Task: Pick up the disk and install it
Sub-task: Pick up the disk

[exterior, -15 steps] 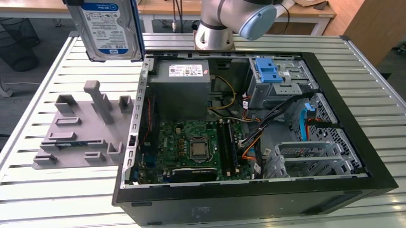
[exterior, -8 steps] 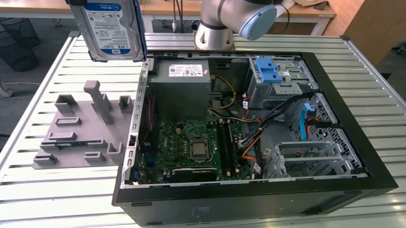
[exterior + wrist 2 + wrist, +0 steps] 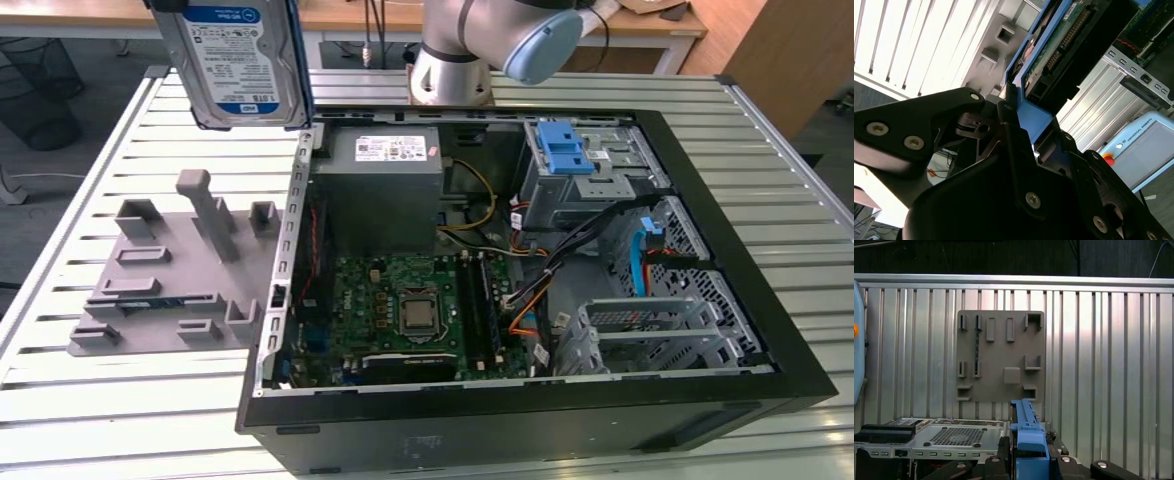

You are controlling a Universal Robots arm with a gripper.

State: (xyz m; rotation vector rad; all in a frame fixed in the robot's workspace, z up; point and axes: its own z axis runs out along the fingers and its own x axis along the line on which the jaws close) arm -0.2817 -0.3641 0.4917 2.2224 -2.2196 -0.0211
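**Gripper holding the disk.** The black fingers are clamped on the disk's blue frame, one on each side. The disk stands out past the fingertips (its label faces the exterior view) and hangs in the air, touching nothing else. Beyond the fingertips lies a table of pale metal slats. On it are a grey plate with raised blocks and, just beside the plate, an open computer case. Behind the arm are wooden desks and a dark floor.
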